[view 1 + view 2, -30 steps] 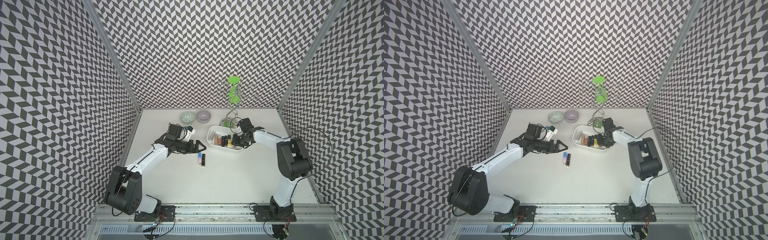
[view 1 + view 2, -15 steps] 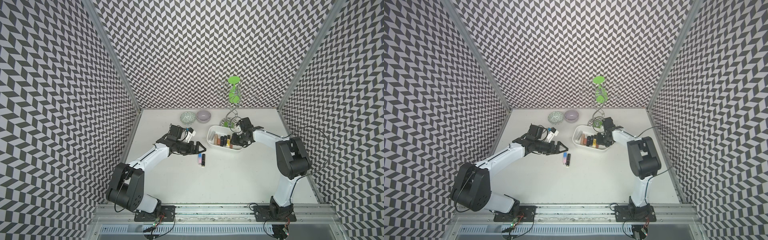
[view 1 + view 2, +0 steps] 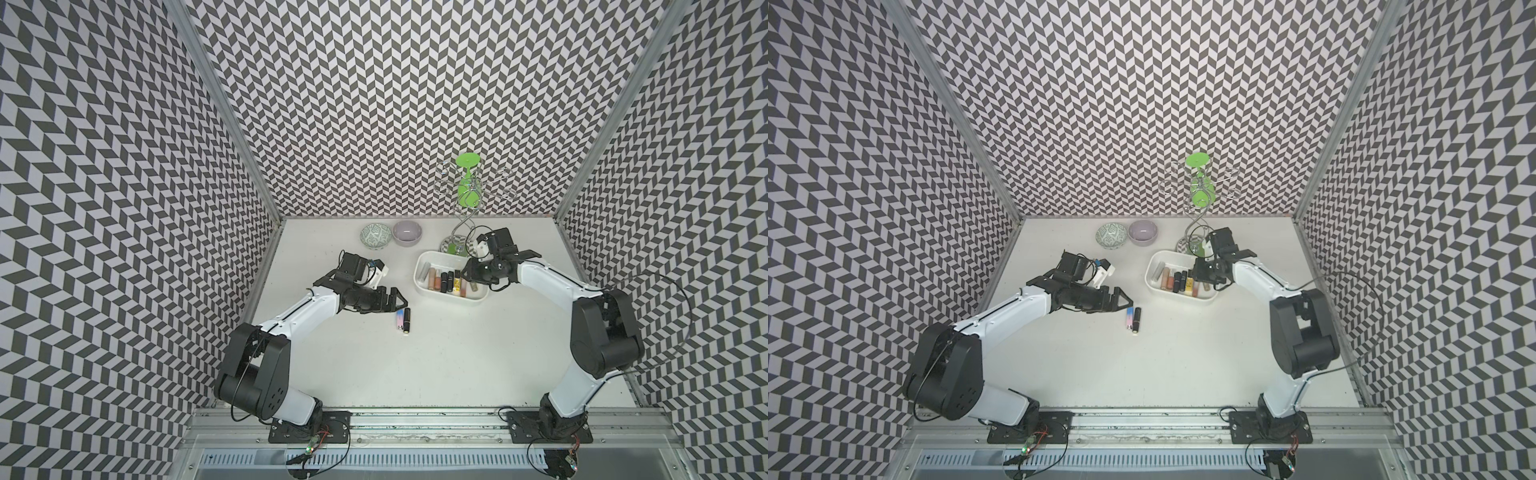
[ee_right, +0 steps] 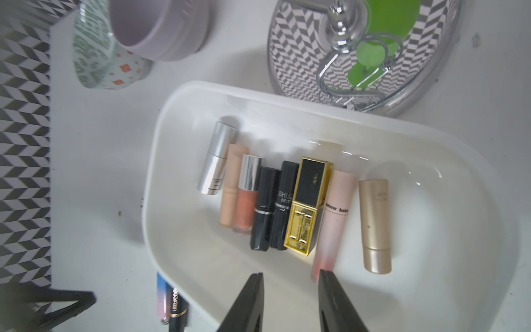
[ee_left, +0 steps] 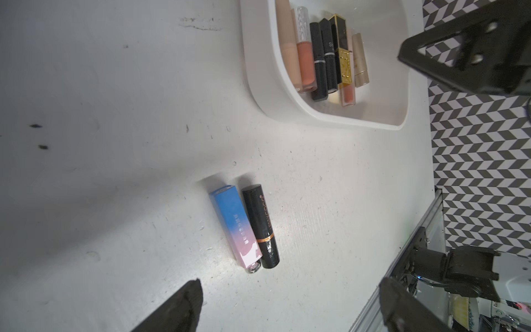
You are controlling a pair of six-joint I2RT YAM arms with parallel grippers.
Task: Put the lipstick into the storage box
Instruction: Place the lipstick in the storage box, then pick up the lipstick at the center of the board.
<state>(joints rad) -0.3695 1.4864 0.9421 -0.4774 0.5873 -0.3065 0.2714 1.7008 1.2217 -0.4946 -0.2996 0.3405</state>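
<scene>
Lying outside storage box (image 5: 258, 86) (black lipstick (image 5: 261, 227))

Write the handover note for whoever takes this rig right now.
Left gripper: open, empty, next to the two lipsticks on the table.
Right gripper: jaws parted, empty, over the storage box.
Done: eight lipsticks lie in a row in the box.
To do: the blue-pink lipstick and the black lipstick, side by side on the table, go in.
</scene>
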